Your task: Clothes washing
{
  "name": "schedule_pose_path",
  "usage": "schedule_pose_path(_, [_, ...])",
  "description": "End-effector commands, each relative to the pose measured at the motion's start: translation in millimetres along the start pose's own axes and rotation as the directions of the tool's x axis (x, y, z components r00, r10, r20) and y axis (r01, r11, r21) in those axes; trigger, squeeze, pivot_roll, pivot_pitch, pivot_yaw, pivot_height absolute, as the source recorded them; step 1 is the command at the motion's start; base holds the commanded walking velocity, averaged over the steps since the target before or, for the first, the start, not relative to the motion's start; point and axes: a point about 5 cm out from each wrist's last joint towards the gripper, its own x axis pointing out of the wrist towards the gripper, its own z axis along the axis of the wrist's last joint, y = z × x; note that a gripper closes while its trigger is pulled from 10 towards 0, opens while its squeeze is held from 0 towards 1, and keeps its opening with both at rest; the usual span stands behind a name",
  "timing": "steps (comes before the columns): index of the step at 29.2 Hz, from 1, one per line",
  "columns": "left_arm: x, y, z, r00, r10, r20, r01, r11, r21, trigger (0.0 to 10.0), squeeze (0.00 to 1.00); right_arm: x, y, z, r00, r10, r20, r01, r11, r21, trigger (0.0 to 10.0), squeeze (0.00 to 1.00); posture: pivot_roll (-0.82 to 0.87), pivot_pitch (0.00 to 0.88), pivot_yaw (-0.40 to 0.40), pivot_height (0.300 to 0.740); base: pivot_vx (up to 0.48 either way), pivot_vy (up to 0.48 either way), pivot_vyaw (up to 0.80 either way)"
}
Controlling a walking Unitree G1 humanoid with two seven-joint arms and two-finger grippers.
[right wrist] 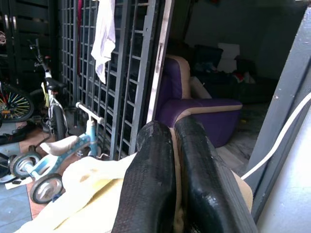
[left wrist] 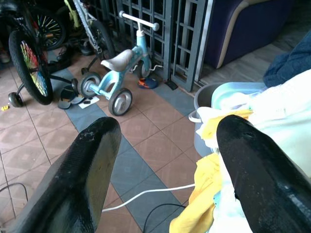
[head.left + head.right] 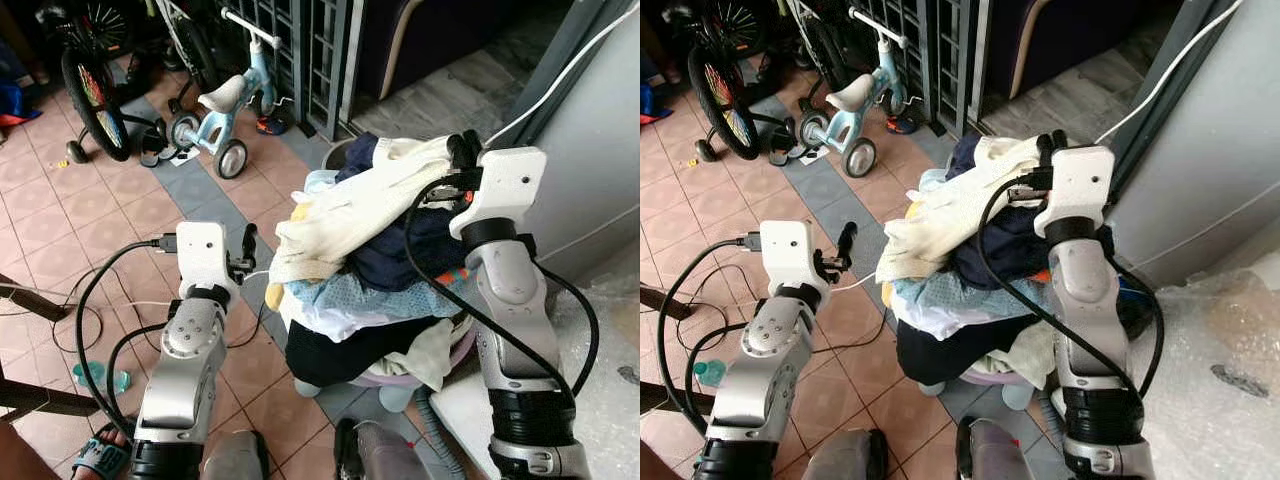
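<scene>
At frame upper right, my right gripper [image 3: 462, 150] pinches the cream cloth [image 3: 350, 215] atop the laundry pile [image 3: 370, 290]; I should lift it straight up, left gripper [image 3: 247, 250] spread wide alongside.

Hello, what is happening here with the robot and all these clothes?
The robot stands over a heaped pile of laundry in a basket on the tiled floor. Its right gripper is shut on a cream cloth at the top of the pile, beside a grey wall. The left gripper is open, waiting next to the pile and holding nothing. A small blue tricycle stands behind.
</scene>
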Motion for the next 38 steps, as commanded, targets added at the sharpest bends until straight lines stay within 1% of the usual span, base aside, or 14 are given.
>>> schedule_pose_path(1, [-1.5,-1.0,-5.1,1.000,0.007,-0.016,-0.007,1.000,0.013,10.0,0.00,-12.8,5.5,-15.8,0.995,0.059,-0.080,-0.061,0.998,-0.025,7.9,0.00,-0.02,0.134,-0.007,0.740,0.000,0.000,0.00])
schedule_pose_path(2, [-1.5,-1.6,-5.0,1.000,0.004,-0.015,-0.003,1.000,0.013,10.0,0.00,-16.2,7.1,-19.4,0.993,0.072,-0.093,-0.075,0.997,-0.021,9.5,0.00,-0.02,0.135,-0.007,0.740,0.000,0.000,0.00])
schedule_pose_path(3, [-1.6,-2.2,-4.7,1.000,-0.001,-0.015,0.001,1.000,0.013,10.0,0.00,-20.6,8.8,-22.9,0.991,0.084,-0.105,-0.086,0.996,-0.019,10.0,0.56,-0.02,0.137,-0.007,0.740,0.000,0.000,0.00])
schedule_pose_path(4, [-1.7,-2.2,-4.6,1.000,-0.001,-0.014,0.001,1.000,0.013,10.0,0.00,-23.2,10.4,-24.9,0.989,0.098,-0.114,-0.099,0.995,-0.006,10.0,1.00,-0.02,0.137,-0.007,0.740,0.000,0.000,0.00])
schedule_pose_path(8, [-2.5,-0.8,-5.2,1.000,0.006,-0.018,-0.005,1.000,0.015,10.0,0.00,-30.4,15.7,-27.8,0.979,0.149,-0.138,-0.149,0.989,0.009,10.0,1.00,-0.02,0.139,-0.008,0.740,0.000,0.000,0.00])
schedule_pose_path(13, [-2.7,-1.2,-6.4,1.000,-0.001,-0.022,0.001,1.000,0.015,10.0,0.00,-32.3,16.7,-31.6,0.968,0.191,-0.160,-0.200,0.979,-0.041,10.0,1.00,-0.02,0.134,-0.008,0.740,0.000,0.000,0.00])
schedule_pose_path(21, [-1.3,-2.2,-5.9,1.000,-0.009,-0.021,0.009,1.000,0.017,10.0,0.00,-20.8,1.4,-23.8,0.984,0.135,-0.114,-0.153,0.973,-0.174,10.0,1.00,-0.02,0.127,-0.007,0.740,0.000,0.000,0.00])
schedule_pose_path(23, [-1.1,-2.6,-5.8,1.000,-0.012,-0.021,0.012,1.000,0.018,10.0,0.00,-20.1,-2.8,-27.5,0.986,0.105,-0.132,-0.131,0.969,-0.211,10.0,1.00,-0.02,0.126,-0.008,0.740,0.000,0.000,0.00])
schedule_pose_path(28, [-0.7,-1.1,-7.1,0.999,-0.011,-0.032,0.012,1.000,0.021,10.0,0.00,-26.7,5.1,-55.8,0.940,0.145,-0.309,-0.200,0.967,-0.155,10.0,1.00,-0.01,0.129,-0.009,0.740,0.000,0.000,0.00])
schedule_pose_path(29, [-0.7,-1.2,-7.2,0.999,-0.012,-0.033,0.012,1.000,0.021,10.0,0.00,-28.8,8.3,-58.2,0.936,0.149,-0.318,-0.196,0.973,-0.124,10.0,0.55,-0.01,0.129,-0.009,0.740,0.000,0.000,0.00])
schedule_pose_path(30, [-0.7,-1.3,-7.3,0.999,-0.012,-0.033,0.012,1.000,0.021,10.0,0.00,-29.3,9.1,-58.7,0.936,0.149,-0.320,-0.195,0.974,-0.116,10.0,0.55,-0.01,0.129,-0.009,0.740,0.000,0.000,0.00])
schedule_pose_path(31, [-1.1,-1.4,-7.4,0.999,-0.011,-0.034,0.012,1.000,0.020,10.0,0.00,-31.9,13.5,-62.1,0.927,0.170,-0.334,-0.216,0.971,-0.106,1.8,0.00,-0.01,0.129,-0.009,0.740,0.000,0.000,0.00])
schedule_pose_path(32, [-1.1,-1.4,-7.4,0.999,-0.011,-0.034,0.011,1.000,0.019,10.0,0.00,-32.5,15.1,-63.0,0.925,0.177,-0.337,-0.219,0.972,-0.091,0.0,0.00,-0.01,0.129,-0.010,0.740,0.000,0.000,0.00])
schedule_pose_path(38, [-0.9,-1.2,-7.7,0.999,-0.009,-0.037,0.010,1.000,0.019,10.0,0.00,-37.5,20.6,-71.2,0.900,0.191,-0.393,-0.217,0.976,-0.021,0.0,0.00,-0.01,0.130,-0.009,0.740,0.000,0.000,0.00])
